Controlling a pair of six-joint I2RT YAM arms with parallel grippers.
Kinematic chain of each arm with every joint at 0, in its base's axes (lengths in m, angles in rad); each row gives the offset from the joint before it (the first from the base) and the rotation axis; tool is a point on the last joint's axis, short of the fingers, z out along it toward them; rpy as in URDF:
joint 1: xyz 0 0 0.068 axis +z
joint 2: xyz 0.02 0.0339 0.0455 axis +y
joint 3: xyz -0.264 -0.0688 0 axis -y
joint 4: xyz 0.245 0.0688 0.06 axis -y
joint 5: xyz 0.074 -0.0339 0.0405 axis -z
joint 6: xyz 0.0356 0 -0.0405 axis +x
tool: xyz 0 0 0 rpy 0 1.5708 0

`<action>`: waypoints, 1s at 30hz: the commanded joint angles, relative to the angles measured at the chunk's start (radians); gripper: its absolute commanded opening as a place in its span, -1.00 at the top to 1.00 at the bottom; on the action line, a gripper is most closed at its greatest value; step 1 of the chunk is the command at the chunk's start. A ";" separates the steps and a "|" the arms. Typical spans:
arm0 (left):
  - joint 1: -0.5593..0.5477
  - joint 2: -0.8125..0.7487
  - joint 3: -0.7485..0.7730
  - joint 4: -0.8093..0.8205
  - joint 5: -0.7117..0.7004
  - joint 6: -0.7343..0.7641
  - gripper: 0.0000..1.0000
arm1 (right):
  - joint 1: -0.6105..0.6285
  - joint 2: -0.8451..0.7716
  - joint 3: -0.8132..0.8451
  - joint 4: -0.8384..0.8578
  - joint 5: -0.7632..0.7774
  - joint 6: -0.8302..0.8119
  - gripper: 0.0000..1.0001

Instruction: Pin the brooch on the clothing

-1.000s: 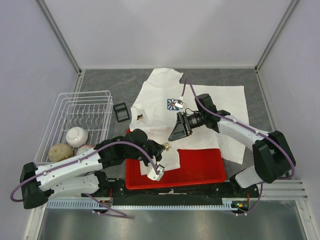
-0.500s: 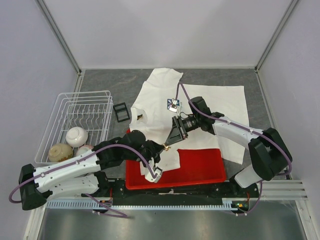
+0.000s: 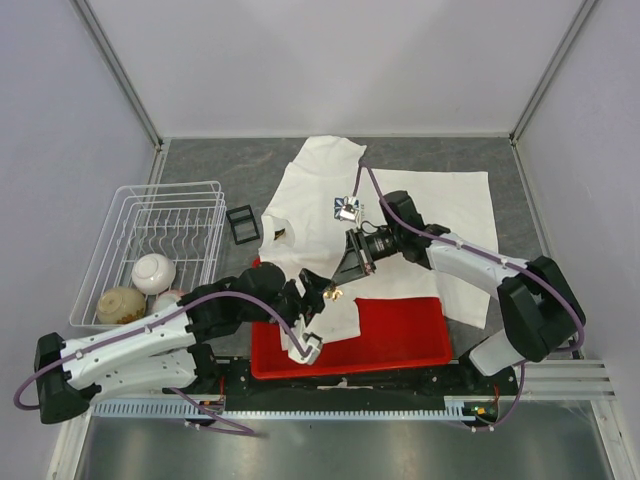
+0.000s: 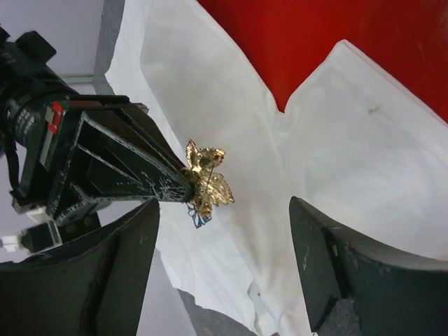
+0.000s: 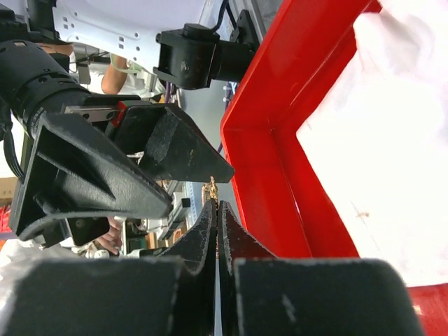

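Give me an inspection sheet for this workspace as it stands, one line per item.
Surface: grey table, largely covered by fabric and a tray.
Job's things: white T-shirt spread out, its near edge lying over the red tray; gold brooch held in the air above it, not yet pinned.
Clutter: wire rack holding bowls; small black square tray beside it.
Grippers: left gripper open, jaws standing either side of the brooch without touching it; right gripper shut on the brooch.
Cables: purple cable on the left arm and on the right arm; no snag seen.
Surroundings: white enclosure walls; nothing seen on them.
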State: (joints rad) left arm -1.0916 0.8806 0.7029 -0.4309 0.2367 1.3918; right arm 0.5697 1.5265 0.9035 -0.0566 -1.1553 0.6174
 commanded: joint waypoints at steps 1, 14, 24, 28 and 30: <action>-0.004 -0.045 0.070 0.017 -0.062 -0.243 -0.65 | -0.059 -0.075 0.021 0.049 0.000 -0.018 1.00; 0.432 0.066 0.319 0.148 0.424 -1.378 -0.82 | -0.291 -0.252 0.213 -0.089 0.006 -0.182 1.00; 0.432 0.075 0.186 0.552 0.675 -1.686 -0.58 | -0.153 -0.358 0.043 0.281 0.144 0.100 1.00; 0.432 0.075 0.149 0.610 0.656 -1.729 -0.34 | -0.148 -0.353 0.037 0.300 0.134 0.125 1.00; 0.432 0.081 0.139 0.616 0.615 -1.738 -0.30 | -0.142 -0.351 0.026 0.337 0.118 0.160 1.00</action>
State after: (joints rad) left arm -0.6586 0.9581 0.8604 0.0635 0.8486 -0.2352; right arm 0.4191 1.1938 0.9417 0.1608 -1.0359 0.7048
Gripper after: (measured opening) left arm 0.671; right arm 0.007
